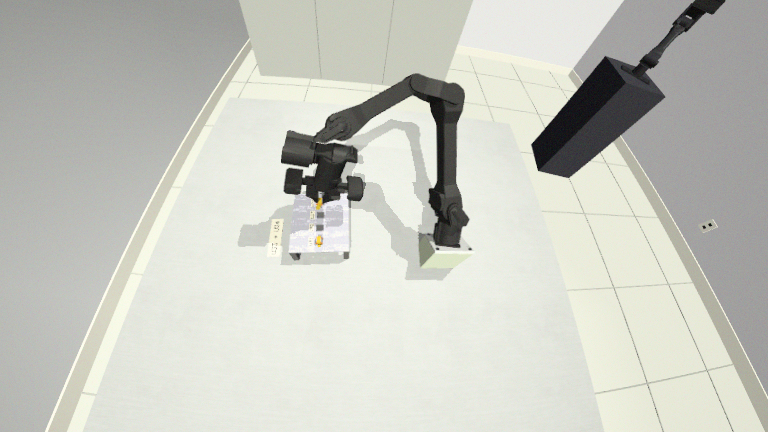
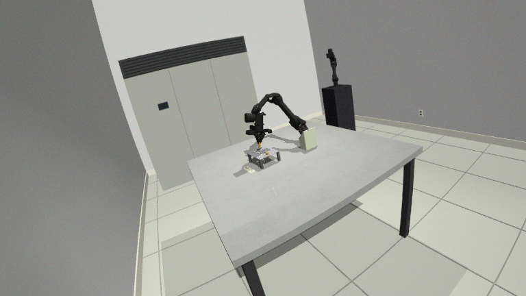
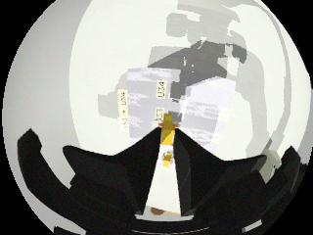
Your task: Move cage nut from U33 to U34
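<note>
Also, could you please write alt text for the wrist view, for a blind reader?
The gripper holds a yellow-orange cage nut over a pale rail plate with labels U33 and U34; another yellow nut shows between the black fingers.

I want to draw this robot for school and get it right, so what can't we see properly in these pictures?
- Spring wings on the claw's nut: too small in top and exterior; in wrist, the claw partly covers the nut.
- Small label writing on the rail plate: too small in top and exterior.
- Lower ends of the near table legs: the left one is cut off by the exterior view's bottom edge.
</note>
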Controlling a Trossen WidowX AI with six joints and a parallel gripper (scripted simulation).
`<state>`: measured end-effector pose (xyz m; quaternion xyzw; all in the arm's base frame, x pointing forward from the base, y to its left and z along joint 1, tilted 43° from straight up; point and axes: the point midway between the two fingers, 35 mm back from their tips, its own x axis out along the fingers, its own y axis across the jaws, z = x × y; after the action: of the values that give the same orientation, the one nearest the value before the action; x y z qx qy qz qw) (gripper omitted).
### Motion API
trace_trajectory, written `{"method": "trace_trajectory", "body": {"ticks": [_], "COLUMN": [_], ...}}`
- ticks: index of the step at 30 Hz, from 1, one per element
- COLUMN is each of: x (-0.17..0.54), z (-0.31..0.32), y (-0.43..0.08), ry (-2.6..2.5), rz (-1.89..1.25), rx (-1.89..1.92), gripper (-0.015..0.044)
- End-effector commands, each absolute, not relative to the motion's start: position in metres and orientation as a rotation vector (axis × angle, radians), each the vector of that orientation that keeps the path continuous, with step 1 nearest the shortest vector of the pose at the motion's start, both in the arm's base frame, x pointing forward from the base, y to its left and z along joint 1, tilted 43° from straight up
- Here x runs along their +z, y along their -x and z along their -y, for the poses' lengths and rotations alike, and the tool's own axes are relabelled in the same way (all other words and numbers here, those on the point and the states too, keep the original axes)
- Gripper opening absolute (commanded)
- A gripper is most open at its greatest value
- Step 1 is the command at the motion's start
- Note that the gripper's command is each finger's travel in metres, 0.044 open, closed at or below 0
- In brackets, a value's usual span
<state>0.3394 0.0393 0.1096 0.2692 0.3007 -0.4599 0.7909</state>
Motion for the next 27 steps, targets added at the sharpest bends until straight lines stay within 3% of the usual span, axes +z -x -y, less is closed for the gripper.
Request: {"method": "trace_trajectory", "body": {"ticks": [1, 27], "x": [0.1283, 0.1277], "z": [-0.0223, -0.0169], "y": [-0.342, -0.3461], "ry": [-0.588, -0.57], "rz": [-0.637, -0.664], "rx": [-0.989, -1.057], "gripper": [0.0033, 0.0031]}}
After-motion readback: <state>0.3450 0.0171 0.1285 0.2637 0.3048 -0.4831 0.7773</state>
